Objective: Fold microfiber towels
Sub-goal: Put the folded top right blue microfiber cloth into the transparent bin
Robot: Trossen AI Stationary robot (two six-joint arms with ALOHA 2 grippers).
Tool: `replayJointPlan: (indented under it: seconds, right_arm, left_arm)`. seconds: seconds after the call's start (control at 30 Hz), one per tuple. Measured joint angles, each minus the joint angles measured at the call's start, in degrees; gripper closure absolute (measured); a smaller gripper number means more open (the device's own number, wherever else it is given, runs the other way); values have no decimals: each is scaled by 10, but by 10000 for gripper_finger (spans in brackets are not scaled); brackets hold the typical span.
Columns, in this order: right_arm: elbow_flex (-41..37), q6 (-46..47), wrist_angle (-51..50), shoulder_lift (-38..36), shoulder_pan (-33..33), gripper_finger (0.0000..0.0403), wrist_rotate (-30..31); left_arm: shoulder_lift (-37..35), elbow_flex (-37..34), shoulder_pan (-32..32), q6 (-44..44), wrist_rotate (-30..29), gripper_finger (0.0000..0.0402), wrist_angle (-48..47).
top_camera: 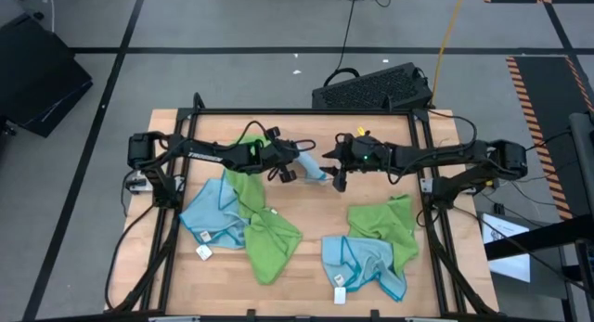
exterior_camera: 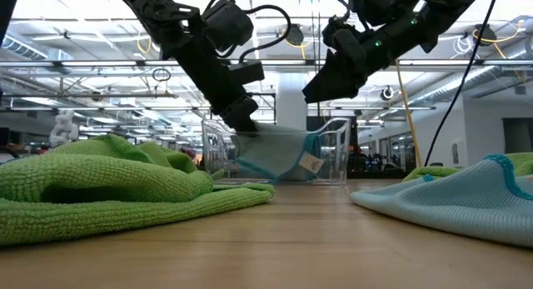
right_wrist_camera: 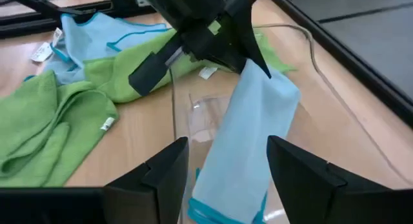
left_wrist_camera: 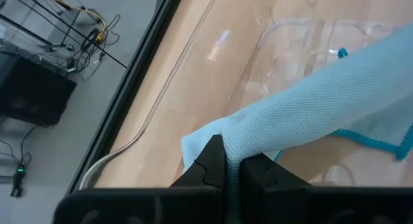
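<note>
Green towel (exterior_camera: 100, 185) and blue towel (exterior_camera: 466, 197) lie crumpled at table's near edge, unfolded. My left gripper (top_camera: 283, 172) clenched on folded blue towel (right_wrist_camera: 248, 127), over clear tray (exterior_camera: 333, 147) near far edge. My right gripper (top_camera: 339, 178) released, fingers spread beside it. Judged: one towel nearly stowed; two heaps left.

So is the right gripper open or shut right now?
Open. The right gripper has its fingers spread either side of the light blue towel, not touching it.
</note>
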Motion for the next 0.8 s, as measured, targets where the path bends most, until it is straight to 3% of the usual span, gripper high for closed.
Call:
replayJointPlan:
  seconds: [0.3, 0.5, 0.63, 0.8]
  right_arm:
    - [18, 13, -67, 9, 4, 193, 16]
    - [18, 15, -39, 38, 4, 176, 15]
    - [18, -10, -27, 45, 4, 170, 16]
    - [18, -71, -31, 11, 5, 173, 51]
  left_arm:
    - [-23, 0, 0, -40, 0, 388, 13]
    - [-46, 1, 0, -79, 8, 390, 5]
    - [-59, 1, -5, -112, 49, 390, -7]
    - [-77, 25, -7, -188, 111, 392, -94]
